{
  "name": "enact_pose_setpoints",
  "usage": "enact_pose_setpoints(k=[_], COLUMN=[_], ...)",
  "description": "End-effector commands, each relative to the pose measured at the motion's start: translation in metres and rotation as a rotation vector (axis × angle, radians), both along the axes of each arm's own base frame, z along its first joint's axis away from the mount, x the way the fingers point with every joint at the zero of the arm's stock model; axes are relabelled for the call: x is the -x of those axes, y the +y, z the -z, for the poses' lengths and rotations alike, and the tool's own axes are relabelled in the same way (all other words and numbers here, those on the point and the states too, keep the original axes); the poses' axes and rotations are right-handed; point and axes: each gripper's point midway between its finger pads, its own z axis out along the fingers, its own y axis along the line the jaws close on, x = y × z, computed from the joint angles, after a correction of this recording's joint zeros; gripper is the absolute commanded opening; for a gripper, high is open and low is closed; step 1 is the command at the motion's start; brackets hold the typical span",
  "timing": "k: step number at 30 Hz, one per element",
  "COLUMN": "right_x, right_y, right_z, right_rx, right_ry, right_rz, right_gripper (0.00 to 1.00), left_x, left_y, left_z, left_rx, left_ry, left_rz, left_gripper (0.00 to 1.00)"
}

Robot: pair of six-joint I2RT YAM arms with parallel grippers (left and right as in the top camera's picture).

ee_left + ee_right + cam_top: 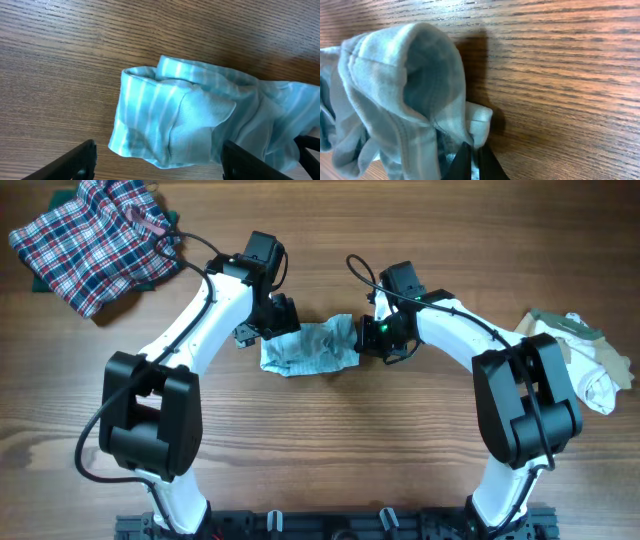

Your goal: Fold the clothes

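A pale blue-white striped garment (310,348) lies crumpled in the middle of the wooden table, one of the clothes. My right gripper (372,338) sits at its right end and is shut on a fold of the cloth. In the right wrist view the black fingertips (487,162) pinch the hem of the striped garment (400,100), which stands bunched above the wood. My left gripper (262,330) is at the garment's left end, open. In the left wrist view its two fingers (75,162) stand wide apart on either side of the striped garment's (170,125) near edge, without touching it.
A red-white-blue plaid garment (95,240) lies on a dark green cloth at the back left. A pile of beige and white clothes (585,360) lies at the right edge. Black cables run along both arms.
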Motion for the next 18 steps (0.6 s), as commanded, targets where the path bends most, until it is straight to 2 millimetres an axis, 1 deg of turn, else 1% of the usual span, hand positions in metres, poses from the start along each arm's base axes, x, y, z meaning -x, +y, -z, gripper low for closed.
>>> enact_pose_setpoints(k=[1,3,7,10,14,17,18], right_x=[0.015,0.013,0.009,0.002,-0.005,-0.006,-0.006], right_y=[-0.031,-0.039,-0.062,-0.076,-0.096,-0.115,-0.117], right_z=[0.036,0.036,0.035,0.029,0.011,-0.013,-0.021], right_rx=[0.120,0.121,0.124,0.120,0.130,0.199,0.210], right_ry=[0.100,0.106,0.130,0.119,0.073,0.038,0.024], right_rz=[0.081,0.103,0.165,0.200,0.221,0.213,0.206], right_gripper=[0.04,0.05,0.04,0.04,0.04,0.04,0.04], left_x=[-0.005,-0.005,-0.005,-0.005,-0.005,-0.005,-0.005], left_y=[0.001,0.002,0.001,0.001,0.001,0.001,0.001], left_z=[-0.012,-0.012,-0.012,-0.012,-0.012,-0.012,-0.012], left_rx=[-0.003,-0.004,-0.004,-0.004,-0.004,-0.003,-0.002], left_ry=[-0.038,-0.037,-0.037,-0.036,-0.037,-0.038,-0.039], left_rz=[0.012,0.012,0.013,0.013,0.013,0.013,0.013], left_gripper=[0.79,0.80,0.80,0.80,0.80,0.80,0.80])
